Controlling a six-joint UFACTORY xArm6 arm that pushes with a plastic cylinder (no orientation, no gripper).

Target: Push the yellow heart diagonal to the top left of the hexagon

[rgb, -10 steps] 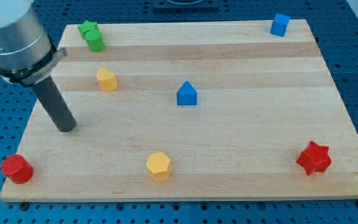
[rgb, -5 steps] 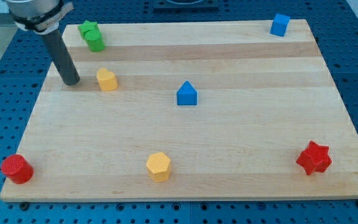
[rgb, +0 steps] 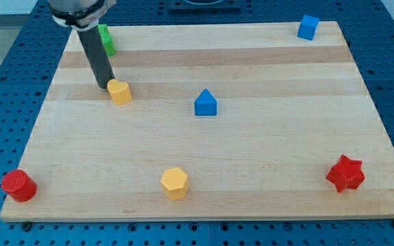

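My tip (rgb: 105,85) sits against the upper-left edge of the yellow heart (rgb: 120,91), touching it; there are no jaws, just the bare rod. The heart lies in the board's upper left, well apart from the yellow hexagon (rgb: 174,182) near the view's bottom.

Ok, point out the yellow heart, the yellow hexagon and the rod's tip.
yellow heart (rgb: 120,91), camera view, top face.
yellow hexagon (rgb: 174,182), camera view, top face.
my tip (rgb: 103,86), camera view, very end, beside the heart's upper left.

Bare surface (rgb: 272,157) between yellow heart (rgb: 120,91) and yellow hexagon (rgb: 174,183); blue triangular block (rgb: 206,103) stands right.
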